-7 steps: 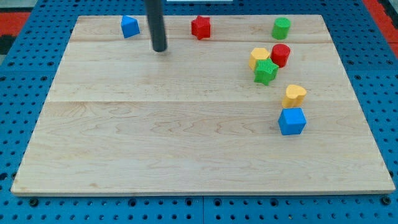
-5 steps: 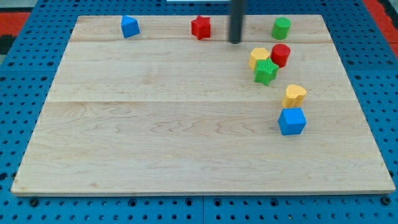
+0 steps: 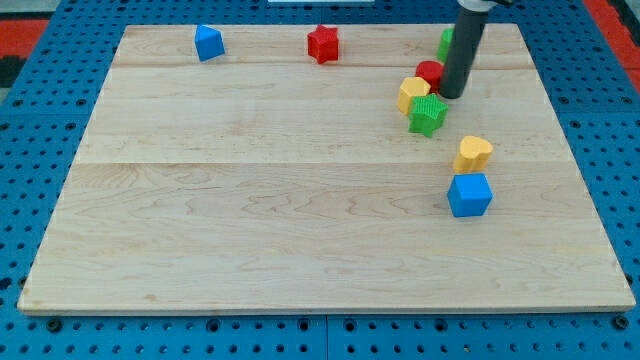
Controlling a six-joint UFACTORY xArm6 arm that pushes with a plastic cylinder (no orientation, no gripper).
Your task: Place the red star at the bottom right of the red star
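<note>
Showing a wooden board (image 3: 300, 220) on a blue pegboard surface (image 3: 40, 200), with the red star (image 3: 323, 43) serving as landmark near the board's top edge, standing free and touched by nothing. Well to the view's left of the star, at about the same height, sits a blue block (image 3: 208, 42) of faceted shape. To the star's right and slightly lower stands the dark rod, and my tip (image 3: 453, 95) rests on the board touching the right side of a red block (image 3: 431, 72) (probably a cylinder, though the rod hides part of it). The arm carries no gripper, so nothing is grasped; the rod merely presses against that red block. A green cylinder (image 3: 446, 42), level with the star and far to its right, is half hidden behind the rod. Below and right of the star, a yellow block (image 3: 412, 92) and a green star (image 3: 427, 114) sit touching each other beside the red block. Farther down and right lie a yellow heart-like block (image 3: 473, 153) and, just beneath it, a blue cube (image 3: 469, 194).
</note>
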